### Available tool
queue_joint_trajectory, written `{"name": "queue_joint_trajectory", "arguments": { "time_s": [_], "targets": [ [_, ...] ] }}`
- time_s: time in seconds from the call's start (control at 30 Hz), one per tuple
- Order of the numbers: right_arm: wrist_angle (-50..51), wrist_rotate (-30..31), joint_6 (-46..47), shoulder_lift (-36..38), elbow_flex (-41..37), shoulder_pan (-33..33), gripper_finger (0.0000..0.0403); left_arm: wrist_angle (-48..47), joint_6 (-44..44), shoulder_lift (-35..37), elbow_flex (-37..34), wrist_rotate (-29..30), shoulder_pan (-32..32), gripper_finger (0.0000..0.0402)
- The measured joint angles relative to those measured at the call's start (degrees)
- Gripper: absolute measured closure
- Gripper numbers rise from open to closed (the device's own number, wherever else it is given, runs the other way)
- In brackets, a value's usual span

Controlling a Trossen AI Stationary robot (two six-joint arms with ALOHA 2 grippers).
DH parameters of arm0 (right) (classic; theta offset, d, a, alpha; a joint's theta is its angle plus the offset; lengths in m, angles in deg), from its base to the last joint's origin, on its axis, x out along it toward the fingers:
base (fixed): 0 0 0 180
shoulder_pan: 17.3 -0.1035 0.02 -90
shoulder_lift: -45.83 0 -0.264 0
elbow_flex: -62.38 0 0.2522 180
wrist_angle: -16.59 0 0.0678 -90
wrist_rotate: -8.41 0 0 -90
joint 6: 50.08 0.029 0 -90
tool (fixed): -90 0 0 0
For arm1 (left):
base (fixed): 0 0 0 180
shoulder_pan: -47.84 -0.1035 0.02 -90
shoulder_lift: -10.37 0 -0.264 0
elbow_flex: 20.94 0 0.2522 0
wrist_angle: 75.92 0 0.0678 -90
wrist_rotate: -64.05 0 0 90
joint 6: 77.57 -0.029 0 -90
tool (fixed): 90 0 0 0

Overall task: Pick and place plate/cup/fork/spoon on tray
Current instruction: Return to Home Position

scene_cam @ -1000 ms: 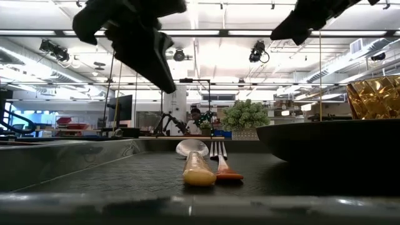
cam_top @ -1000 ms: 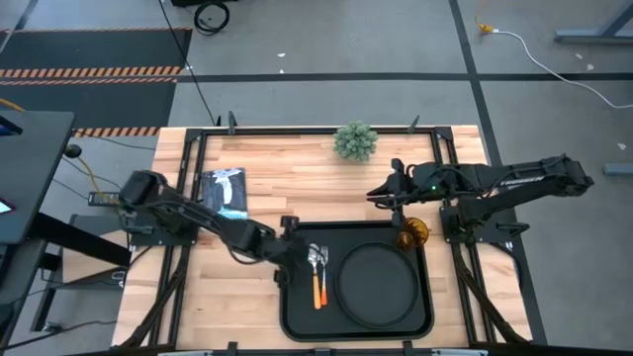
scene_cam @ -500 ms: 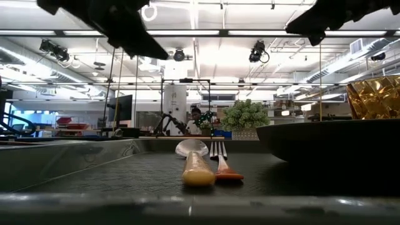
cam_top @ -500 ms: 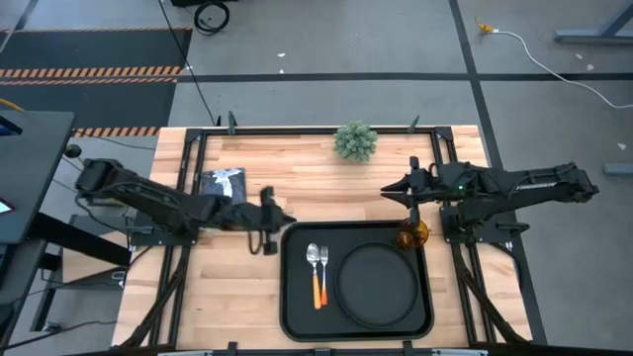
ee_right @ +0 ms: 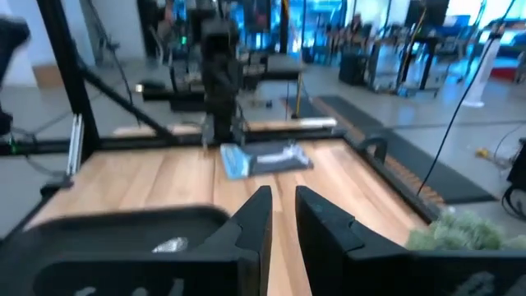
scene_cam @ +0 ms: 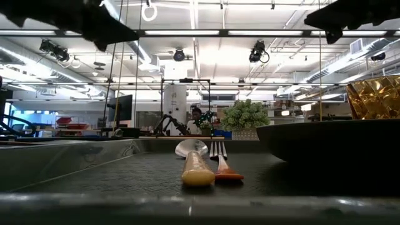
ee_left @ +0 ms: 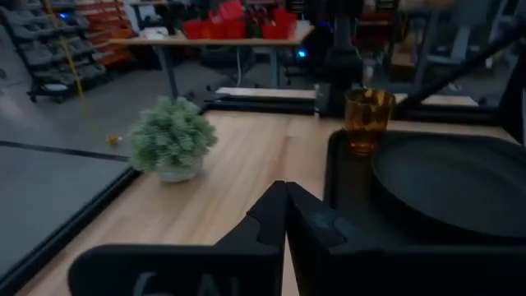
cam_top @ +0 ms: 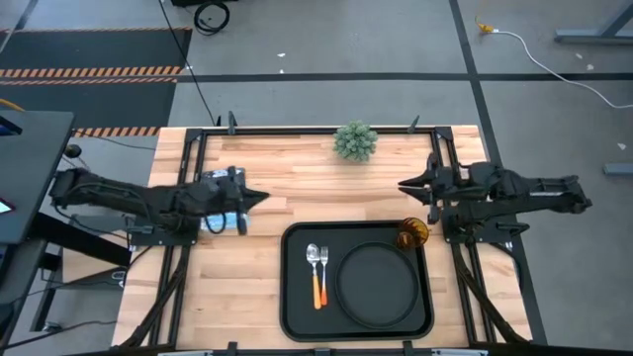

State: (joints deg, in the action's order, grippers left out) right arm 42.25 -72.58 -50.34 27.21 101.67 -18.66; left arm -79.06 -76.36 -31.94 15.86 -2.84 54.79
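High view shows everything sitting on the tray already: plate filling the 3 o'clock half, fork and spoon side by side at 9 o'clock of it, cup tucked into the tray's 1 o'clock corner so it clears the plate. Looks like the job's done to me. My left gripper is clenched on nothing, still drawing back over the counter at 10 o'clock of the tray. Right gripper hangs at 12 o'clock of the cup, fingers slightly parted, nothing in them.
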Motion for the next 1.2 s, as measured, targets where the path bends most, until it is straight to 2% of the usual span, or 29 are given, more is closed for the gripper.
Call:
{"name": "queue_joint_trajectory", "arguments": {
  "time_s": [0.4,0.53,0.67,0.87,1.07,1.2],
  "targets": [
    [4.8,0.2,0.7,11.9,-0.1,0.0,0.0339,1.3,-1.6,23.8,-11.4,2.7,-3.1,0.0386],
    [5.0,3.9,3.6,14.9,-0.1,0.0,0.0339,1.9,-3.3,30.4,-13.7,3.8,-3.0,0.0386],
    [-0.4,8.0,6.0,16.8,-0.7,0.0,0.0339,2.2,-5.0,35.8,-15.4,4.9,-3.0,0.0386],
    [-7.0,7.9,3.7,18.4,-5.8,0.0,0.0339,2.2,-5.7,42.0,-18.9,5.2,-3.0,0.0392],
    [-12.9,8.0,4.7,18.4,-10.5,0.0,0.0339,3.0,-2.8,42.2,-22.2,3.5,-2.9,0.0396],
    [-21.6,8.4,4.1,18.3,-15.7,0.0,0.0339,5.2,-2.3,42.1,-22.4,4.1,-2.9,0.0396]
  ]
}}
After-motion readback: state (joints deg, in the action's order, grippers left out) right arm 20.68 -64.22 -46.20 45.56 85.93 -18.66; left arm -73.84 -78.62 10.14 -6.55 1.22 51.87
